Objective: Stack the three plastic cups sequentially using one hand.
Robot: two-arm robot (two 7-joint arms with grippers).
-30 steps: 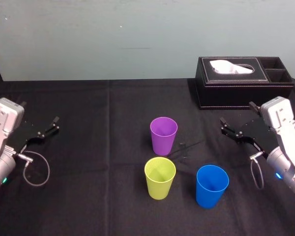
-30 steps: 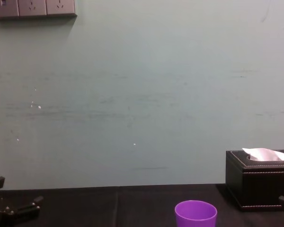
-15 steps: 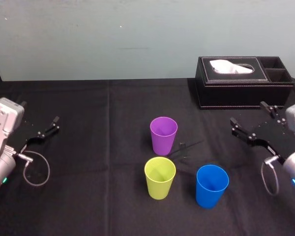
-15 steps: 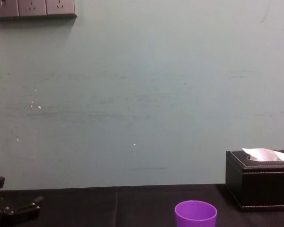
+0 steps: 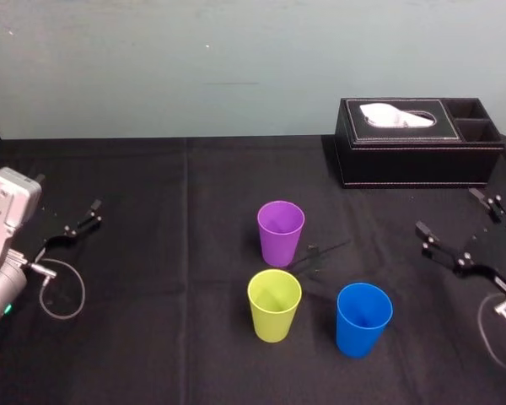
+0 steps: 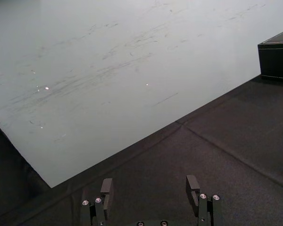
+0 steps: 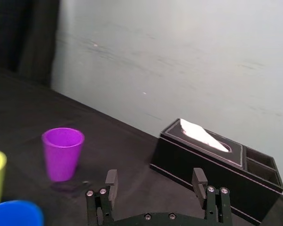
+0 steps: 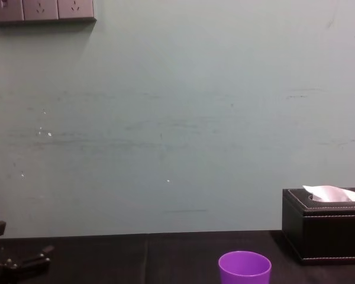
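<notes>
On my far left, the left gripper [image 5: 83,221] hangs over the black cloth [image 5: 152,337], well apart from the cups. Its jaws are spread wide with nothing between them, and I judge that arm parked. A loop of cable [image 5: 63,291] hangs from it.

At centre, all 3 cups stand upright, mouths up, each on its own. The purple cup [image 5: 280,232] is farthest back, the yellow-green cup [image 5: 274,305] is just in front of it, and the blue cup [image 5: 363,318] is to the right of the yellow-green one. None touches another, so I count 0 stacked. Both nestings are left to do.

At back right, the tissue box [image 5: 417,152] sits near the wall, well behind the cups.

On my right, the right gripper [image 5: 445,209] hovers beyond the blue cup with its fingers wide apart, holding nothing.

For room, the cloth between that claw and the blue cup is bare, which gives me an open approach. The tightest gap is between the purple and yellow-green cups. I'd also mind the box behind when lifting.
</notes>
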